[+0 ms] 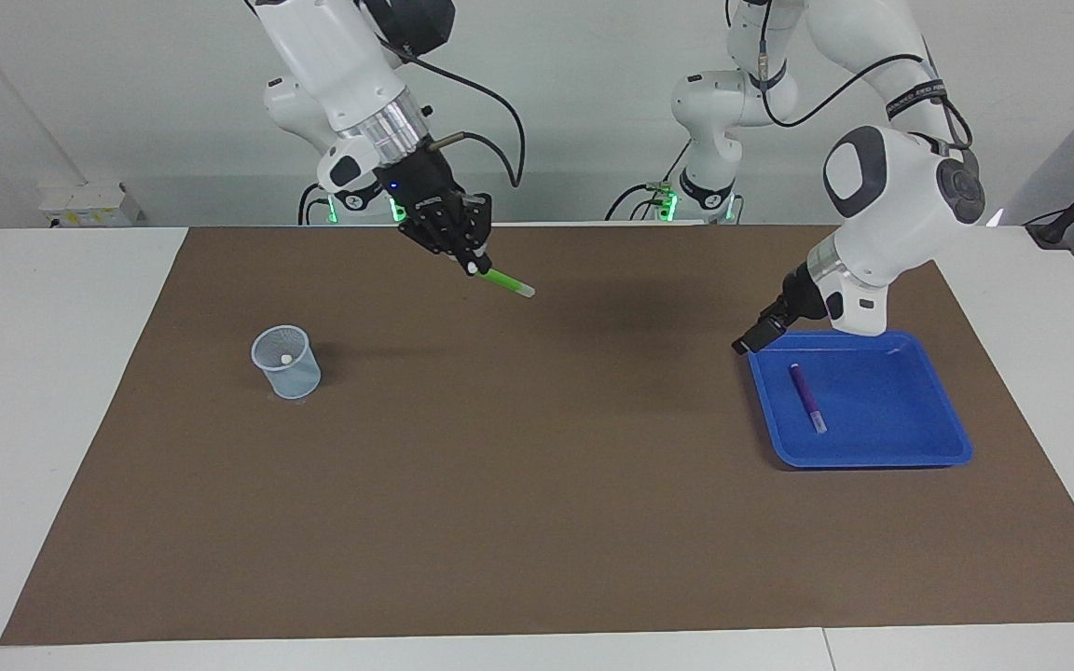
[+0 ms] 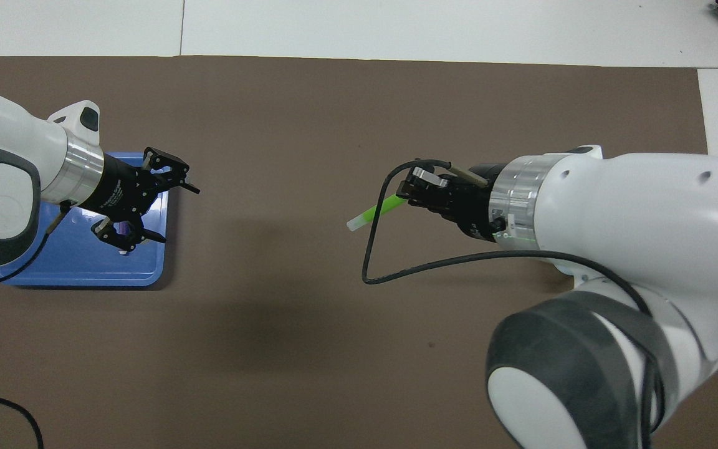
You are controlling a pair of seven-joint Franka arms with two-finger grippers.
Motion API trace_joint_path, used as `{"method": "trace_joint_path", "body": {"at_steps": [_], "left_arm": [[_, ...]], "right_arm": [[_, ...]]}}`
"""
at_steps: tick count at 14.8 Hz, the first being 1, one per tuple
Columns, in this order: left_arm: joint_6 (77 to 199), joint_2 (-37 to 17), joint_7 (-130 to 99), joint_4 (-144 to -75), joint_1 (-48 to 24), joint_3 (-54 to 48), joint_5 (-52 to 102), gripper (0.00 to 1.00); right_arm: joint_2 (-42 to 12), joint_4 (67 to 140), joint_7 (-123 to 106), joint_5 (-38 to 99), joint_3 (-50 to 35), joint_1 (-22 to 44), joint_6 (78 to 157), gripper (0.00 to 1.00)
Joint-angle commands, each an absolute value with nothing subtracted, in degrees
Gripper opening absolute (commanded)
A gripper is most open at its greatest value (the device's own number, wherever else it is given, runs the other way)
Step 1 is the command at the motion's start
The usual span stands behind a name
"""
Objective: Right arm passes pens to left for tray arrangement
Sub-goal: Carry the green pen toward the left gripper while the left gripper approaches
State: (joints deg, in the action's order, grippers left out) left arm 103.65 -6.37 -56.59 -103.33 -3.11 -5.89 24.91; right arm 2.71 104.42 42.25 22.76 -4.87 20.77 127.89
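My right gripper is shut on one end of a green pen, held in the air over the middle of the brown mat, pale tip pointing toward the left arm's end. From above, the green pen sticks out of the right gripper. A purple pen lies in the blue tray. My left gripper hangs open and empty over the tray's rim on the side toward the mat's middle. In the overhead view the left gripper covers most of the purple pen in the tray.
A small translucent pale-blue cup stands toward the right arm's end of the mat, with one pale pen tip showing inside it. My right arm hides the cup from above. A brown mat covers the table.
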Motion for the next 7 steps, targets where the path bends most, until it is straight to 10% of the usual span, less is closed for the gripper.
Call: {"method": "trace_joint_path", "body": {"at_steps": [1,7], "left_arm": [[104.75,-4.49,-71.05,-103.97,-5.00,-5.19,31.18,1.00],[112.57,1.57,-96.73,-107.13,-10.97,-5.19,34.98,1.00]], "right_arm": [[4.31,108.97,46.74,24.00,-4.57,24.33,135.24,0.00],[3.78,114.61,48.43,23.91,-4.66,29.09,147.74,0.00]]}}
